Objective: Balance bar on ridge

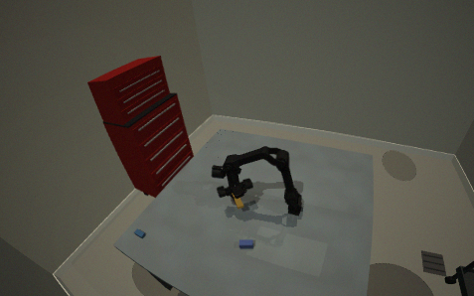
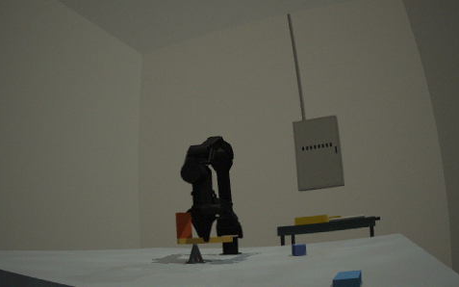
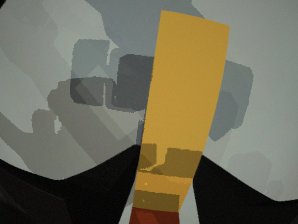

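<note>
The yellow bar (image 1: 239, 202) (image 2: 225, 239) (image 3: 187, 85) lies across the top of the grey ridge (image 2: 195, 255), clear of the table and close to level in the exterior view. An orange-red block (image 2: 184, 225) (image 3: 155, 218) stands on its left end there. The ridge is under the left half of the bar; it is hidden in the wrist view. My gripper (image 2: 207, 239) (image 3: 166, 156) is down at the bar, just right of the block and ridge in the exterior view. Its fingers stand slightly open on both sides of the bar, very close to its edges. Exact contact with the ridge is hard to see.
A dark blue block (image 1: 245, 243) (image 2: 298, 249) and a lighter blue block (image 1: 140, 232) (image 2: 347, 278) lie on the table (image 1: 342, 199) (image 2: 95, 271), away from the ridge. A red tool cabinet (image 1: 148, 134) stands beyond the table edge. A bench (image 2: 328, 225) stands behind.
</note>
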`<action>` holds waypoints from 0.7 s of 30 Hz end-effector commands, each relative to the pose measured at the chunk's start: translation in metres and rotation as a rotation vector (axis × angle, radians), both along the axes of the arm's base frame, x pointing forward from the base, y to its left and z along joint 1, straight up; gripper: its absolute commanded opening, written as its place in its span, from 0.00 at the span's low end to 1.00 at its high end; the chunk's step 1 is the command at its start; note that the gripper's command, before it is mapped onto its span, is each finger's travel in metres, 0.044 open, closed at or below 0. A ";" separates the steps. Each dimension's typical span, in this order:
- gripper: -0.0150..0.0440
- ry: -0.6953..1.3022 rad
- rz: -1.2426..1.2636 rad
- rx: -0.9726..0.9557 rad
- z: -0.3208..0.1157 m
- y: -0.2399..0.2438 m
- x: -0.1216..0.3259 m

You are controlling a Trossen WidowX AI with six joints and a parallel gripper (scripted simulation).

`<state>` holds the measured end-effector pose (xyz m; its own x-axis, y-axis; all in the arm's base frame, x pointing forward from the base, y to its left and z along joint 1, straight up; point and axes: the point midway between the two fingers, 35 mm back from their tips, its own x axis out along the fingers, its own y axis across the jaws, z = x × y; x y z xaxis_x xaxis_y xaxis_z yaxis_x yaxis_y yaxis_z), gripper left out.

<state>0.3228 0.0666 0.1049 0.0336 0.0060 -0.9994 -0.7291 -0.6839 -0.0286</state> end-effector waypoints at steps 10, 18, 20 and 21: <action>0.55 0.000 0.000 -0.001 0.000 0.000 0.000; 0.57 0.000 0.000 -0.001 0.000 0.000 0.000; 0.57 0.000 0.000 -0.001 0.000 0.000 0.000; 0.57 0.000 0.000 -0.001 0.000 0.000 0.000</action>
<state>0.3228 0.0666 0.1049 0.0335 0.0060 -0.9994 -0.7291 -0.6838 -0.0286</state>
